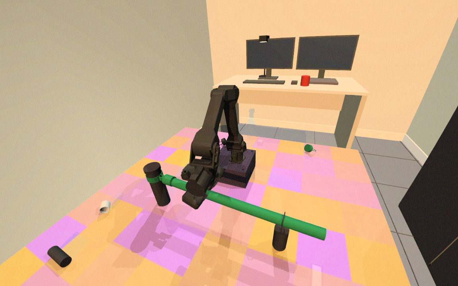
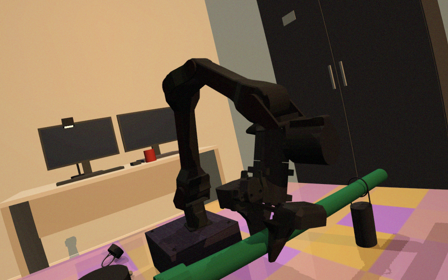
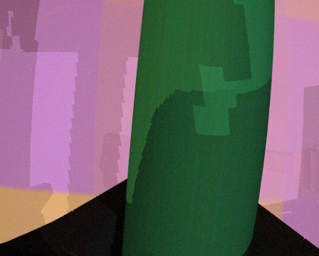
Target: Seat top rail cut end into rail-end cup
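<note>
One parallel-jaw gripper (image 1: 199, 194) (image 2: 262, 240) (image 3: 184, 195), black, pointing down, its fingers pinching the green rail from both sides; clock directions are read from it in the top view. One black cylinder (image 1: 59, 256), loose, lying on its side on the patchwork mat (image 1: 173, 245) (image 2: 396, 240) at 8 o'clock. One short black post (image 1: 280, 240) (image 2: 363, 228), upright, at 4 o'clock, bearing a loop cap (image 1: 282, 227) (image 2: 361, 206) whose wire loop encircles the rail. One green rail (image 1: 245, 206) (image 2: 343, 195) (image 3: 202, 107), raised above the mat, running from 10 o'clock to 4 o'clock and extending past the loop. One white open-ended tube (image 1: 104, 207), on the mat at 9 o'clock. One rail-end cup (image 1: 168, 180) (image 2: 171, 272), green, at 10 o'clock, meeting the rail's cut end; depth of seating cannot be told. One big post (image 1: 161, 194), upright, beyond the cup; its green brace band (image 1: 154, 178) sits just under the dark post cap (image 1: 152, 168) (image 2: 107, 273). One dark base block (image 1: 248, 159) (image 2: 159, 240), at 2 o'clock, under the arm. One small green cap (image 1: 308, 148), farther off at 2 o'clock. One desk (image 1: 294, 87) (image 2: 104, 205), at 1 o'clock, carrying a red mug (image 1: 305, 81) (image 2: 150, 155) and two monitors.
</note>
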